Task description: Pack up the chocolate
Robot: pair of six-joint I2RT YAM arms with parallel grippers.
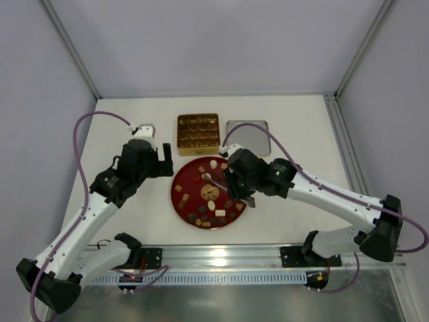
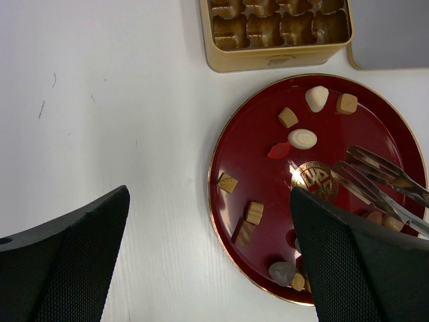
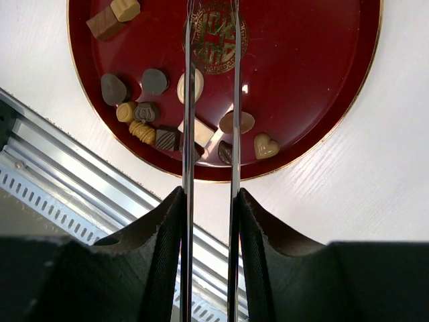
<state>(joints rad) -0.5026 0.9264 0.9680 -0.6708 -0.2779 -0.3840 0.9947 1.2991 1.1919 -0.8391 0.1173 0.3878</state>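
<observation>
The chocolate [image 1: 208, 216] lies as several small brown, tan and cream pieces scattered on a red round plate [image 1: 191, 176]. My right gripper [image 1: 231, 181] hangs over the plate's right side, shut on metal tongs [image 3: 188, 100]. The two blades run between its fingers [image 3: 161, 228] toward the plate's gold emblem, and their tips pass out of the right wrist view. A cream heart piece [image 3: 266, 145] lies beside the blades. My left gripper [image 2: 210, 194] stands wide open over the bare table left of the plate, holding nothing. The tongs [image 2: 375, 176] show at the right of the left wrist view.
A gold square box [image 1: 198, 130] with gridded compartments stands just behind the plate, also seen in the left wrist view [image 2: 275, 54]. Its grey lid [image 1: 247, 136] lies to the box's right. An aluminium rail [image 1: 221, 255] runs along the near table edge.
</observation>
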